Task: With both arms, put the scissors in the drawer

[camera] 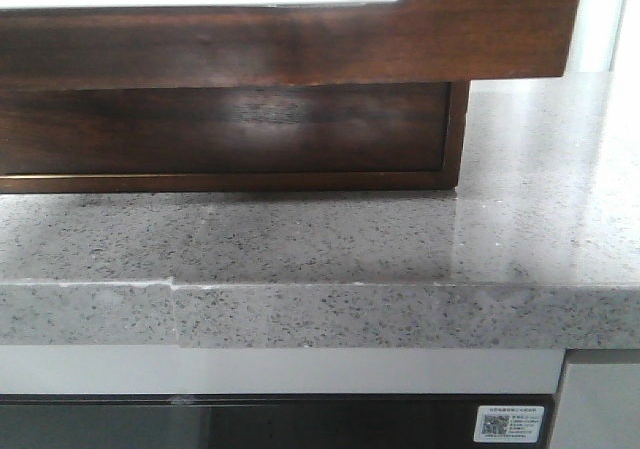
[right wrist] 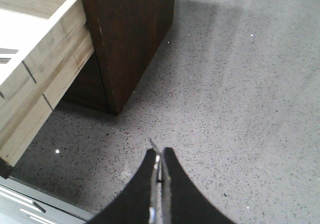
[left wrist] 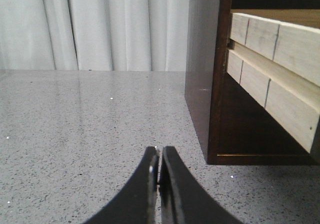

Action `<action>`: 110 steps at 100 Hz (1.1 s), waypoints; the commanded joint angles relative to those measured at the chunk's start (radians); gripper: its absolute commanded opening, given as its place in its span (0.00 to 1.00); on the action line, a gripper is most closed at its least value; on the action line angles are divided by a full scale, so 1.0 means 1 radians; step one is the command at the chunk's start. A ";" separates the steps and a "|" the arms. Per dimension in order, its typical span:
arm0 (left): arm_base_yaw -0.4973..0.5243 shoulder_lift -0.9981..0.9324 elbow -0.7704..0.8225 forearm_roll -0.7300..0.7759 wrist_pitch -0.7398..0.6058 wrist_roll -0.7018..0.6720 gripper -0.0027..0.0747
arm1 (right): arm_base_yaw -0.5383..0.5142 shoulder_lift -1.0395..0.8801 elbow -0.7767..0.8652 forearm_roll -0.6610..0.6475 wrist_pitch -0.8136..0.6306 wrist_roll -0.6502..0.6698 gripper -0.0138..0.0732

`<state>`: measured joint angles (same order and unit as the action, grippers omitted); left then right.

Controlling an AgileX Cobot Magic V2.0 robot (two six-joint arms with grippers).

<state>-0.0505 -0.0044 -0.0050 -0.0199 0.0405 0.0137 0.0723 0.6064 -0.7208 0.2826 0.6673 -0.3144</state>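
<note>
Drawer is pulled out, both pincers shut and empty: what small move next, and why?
Probably open the right pincer and go looking for the scissors, which no view shows. The drawer already stands out over the countertop, and the left pincer holds nothing either.

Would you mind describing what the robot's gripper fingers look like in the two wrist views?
Both the left gripper and the right gripper have smooth, glossy black fingers that curve inward and taper to narrow tips. No cables, markings or arm links are visible.

A white sticker (camera: 513, 424) with a QR code sits on the dark panel (camera: 300, 424); its print is too small to read.
</note>
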 commanded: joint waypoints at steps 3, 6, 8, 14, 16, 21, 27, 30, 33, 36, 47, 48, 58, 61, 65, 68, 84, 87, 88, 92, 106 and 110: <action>0.005 -0.030 0.036 0.002 -0.079 -0.014 0.01 | -0.008 0.000 -0.023 0.007 -0.060 -0.001 0.08; 0.005 -0.030 0.036 0.002 -0.079 -0.014 0.01 | -0.008 0.000 -0.023 0.007 -0.060 -0.001 0.08; 0.005 -0.030 0.036 0.002 -0.079 -0.014 0.01 | -0.008 0.000 -0.023 0.007 -0.060 -0.001 0.08; 0.005 -0.030 0.036 0.002 -0.079 -0.014 0.01 | -0.008 0.000 -0.023 0.007 -0.060 -0.001 0.08; 0.005 -0.030 0.036 0.002 -0.079 -0.014 0.01 | -0.008 0.000 -0.023 0.007 -0.060 -0.001 0.08; 0.005 -0.030 0.036 0.002 -0.079 -0.014 0.01 | -0.008 0.000 -0.023 0.007 -0.060 -0.001 0.08; 0.005 -0.030 0.036 0.002 -0.079 -0.014 0.01 | -0.008 0.000 -0.023 0.007 -0.060 -0.001 0.08; 0.005 -0.030 0.036 0.002 -0.079 -0.014 0.01 | -0.008 0.000 -0.023 0.007 -0.060 -0.001 0.08; 0.005 -0.030 0.036 0.002 -0.079 -0.014 0.01 | -0.008 0.000 -0.023 0.007 -0.060 -0.001 0.08; 0.005 -0.030 0.036 0.002 -0.079 -0.014 0.01 | -0.008 0.000 -0.023 0.007 -0.060 -0.001 0.08; 0.005 -0.030 0.036 0.002 -0.079 -0.014 0.01 | -0.008 0.000 -0.023 0.007 -0.060 -0.001 0.08; 0.005 -0.030 0.036 0.002 -0.079 -0.014 0.01 | -0.008 0.000 -0.023 0.007 -0.060 -0.001 0.08; 0.005 -0.030 0.036 0.002 -0.079 -0.014 0.01 | -0.008 -0.023 0.005 0.003 -0.087 -0.001 0.08; 0.005 -0.030 0.036 0.002 -0.079 -0.014 0.01 | -0.008 -0.047 0.024 0.003 -0.119 -0.001 0.08; 0.005 -0.030 0.036 0.002 -0.079 -0.014 0.01 | -0.012 -0.076 0.069 0.003 -0.184 -0.001 0.08; 0.005 -0.030 0.036 0.002 -0.079 -0.014 0.01 | -0.013 -0.113 0.107 0.003 -0.240 -0.001 0.08; 0.005 -0.030 0.036 0.002 -0.079 -0.014 0.01 | -0.020 -0.330 0.376 0.003 -0.554 -0.001 0.08; 0.005 -0.030 0.036 0.002 -0.079 -0.014 0.01 | -0.025 -0.369 0.418 0.003 -0.575 -0.001 0.08; 0.005 -0.030 0.036 0.002 -0.079 -0.014 0.01 | -0.028 -0.379 0.429 0.003 -0.582 -0.001 0.08; 0.005 -0.030 0.036 0.002 -0.079 -0.014 0.01 | -0.038 -0.435 0.488 0.003 -0.596 -0.001 0.08; 0.005 -0.030 0.036 0.002 -0.079 -0.014 0.01 | -0.067 -0.573 0.657 0.003 -0.678 -0.001 0.08; 0.005 -0.030 0.036 0.002 -0.079 -0.014 0.01 | -0.076 -0.596 0.696 0.003 -0.699 -0.001 0.08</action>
<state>-0.0505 -0.0044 -0.0050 -0.0199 0.0405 0.0118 0.0149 0.0479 -0.0682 0.2826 0.1088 -0.3144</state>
